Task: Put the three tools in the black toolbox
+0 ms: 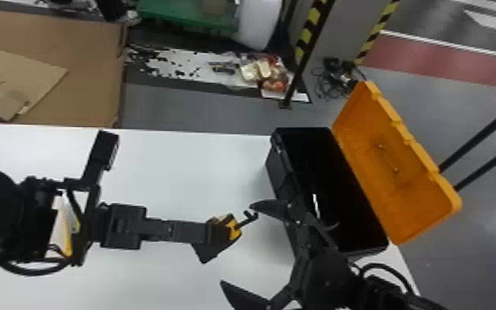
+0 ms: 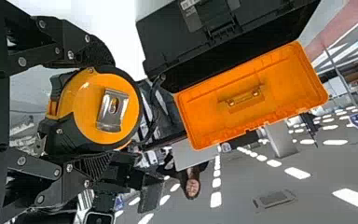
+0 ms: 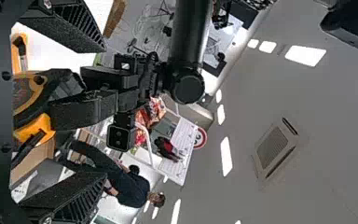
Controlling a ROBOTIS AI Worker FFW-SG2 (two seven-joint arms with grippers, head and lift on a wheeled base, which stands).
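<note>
Probably a handover: left gripper (image 1: 218, 236), jaws clenched on round yellow-and-black tape measure (image 2: 81, 109), should hold steady outside black plastic toolbox (image 1: 278, 177) while right gripper (image 1: 238, 244), jaws spread and empty, closes squarely around it. White tabletop (image 1: 156, 272); grey floor (image 1: 177, 105), yellow-and-black striped post (image 1: 308, 35) beyond.

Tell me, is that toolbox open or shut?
Open: its orange lid is swung back from the black toolbox, and the dark inside shows.

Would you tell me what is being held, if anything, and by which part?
The left gripper holds the tape measure by two opposite edges.
</note>
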